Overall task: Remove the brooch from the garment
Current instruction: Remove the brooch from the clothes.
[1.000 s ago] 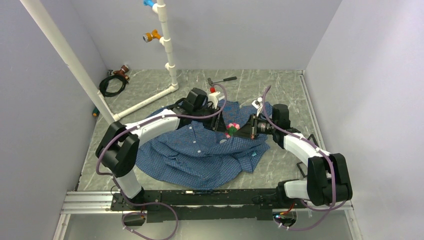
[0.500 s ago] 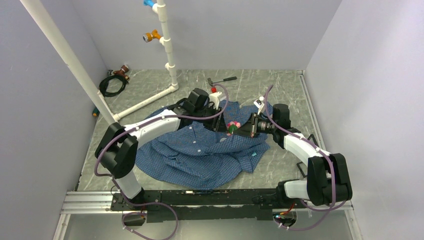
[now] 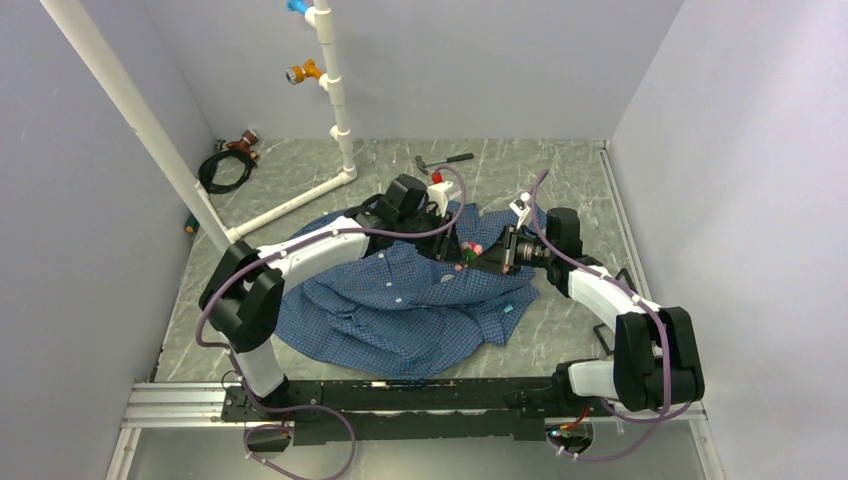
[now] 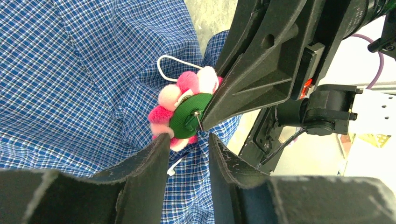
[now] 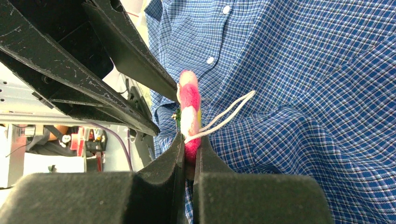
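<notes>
Shirt: the blue checked shirt [image 3: 390, 310] lies spread and rumpled on the grey marbled table [image 3: 560, 180], in front of both arm bases.
Brooch: the brooch [image 4: 184, 112] is a ring of pink and pale puffs. Its green round back faces the left wrist camera, with a thin metal pin [image 4: 200, 122] showing on it. It sits on the far right part of the shirt, between the two gripper tips.
Brooch, edge-on: from the right wrist it [image 5: 189, 105] stands on edge above the cloth. Fabric bunches up under it.
String: a white string loop [image 5: 229, 112] runs from the brooch across the checks.
Right gripper: the right gripper [image 5: 189, 140] is clamped on the lower rim of the brooch. Pink shows in the narrow slit between its fingers [image 5: 159, 177].
Right gripper, from the left wrist: its black tip meets the green back right at the pin.
Left gripper: the left gripper [image 4: 187, 138] has its fingers [image 4: 140, 172] parted by a narrow gap and holds nothing. The brooch sits just past the tips, not between them. Shirt cloth shows through the gap.
Approach: the two grippers come at the brooch from opposite sides, tips near each other.
Buttons: white buttons [image 5: 226, 9] run along the shirt beyond the brooch, well apart from the fingers.
</notes>
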### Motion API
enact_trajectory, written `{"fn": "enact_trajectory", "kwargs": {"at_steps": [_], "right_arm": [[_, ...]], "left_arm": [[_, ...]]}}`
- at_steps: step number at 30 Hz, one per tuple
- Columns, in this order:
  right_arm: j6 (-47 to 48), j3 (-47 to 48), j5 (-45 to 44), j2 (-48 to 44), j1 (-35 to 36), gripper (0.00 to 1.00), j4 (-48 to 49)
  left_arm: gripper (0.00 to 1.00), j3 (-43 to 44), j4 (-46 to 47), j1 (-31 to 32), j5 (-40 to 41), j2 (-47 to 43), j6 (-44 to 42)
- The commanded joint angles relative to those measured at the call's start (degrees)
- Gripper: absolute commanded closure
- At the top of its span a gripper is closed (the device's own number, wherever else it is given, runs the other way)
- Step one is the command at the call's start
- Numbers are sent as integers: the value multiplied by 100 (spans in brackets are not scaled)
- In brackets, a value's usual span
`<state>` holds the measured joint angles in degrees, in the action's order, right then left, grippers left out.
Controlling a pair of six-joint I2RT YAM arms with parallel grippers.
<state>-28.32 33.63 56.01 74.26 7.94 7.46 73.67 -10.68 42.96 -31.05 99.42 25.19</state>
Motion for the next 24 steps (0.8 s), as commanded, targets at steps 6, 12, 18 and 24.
{"fn": "enact_trajectory", "kwargs": {"at_steps": [6, 12, 18, 24], "right_arm": [[-131, 61, 140, -70, 28, 100, 292], [-122, 58, 172, -74, 59, 100, 345], [-90, 39, 254, -125, 102, 100, 415], [-148, 29, 310, -156, 102, 100, 548]], "left_arm": [[60, 339, 250, 116, -59, 214, 177], [59, 374, 310, 130, -94, 266, 244], [64, 322, 294, 128, -33, 336, 352], [85, 328, 113, 116, 200, 461, 396]]}}
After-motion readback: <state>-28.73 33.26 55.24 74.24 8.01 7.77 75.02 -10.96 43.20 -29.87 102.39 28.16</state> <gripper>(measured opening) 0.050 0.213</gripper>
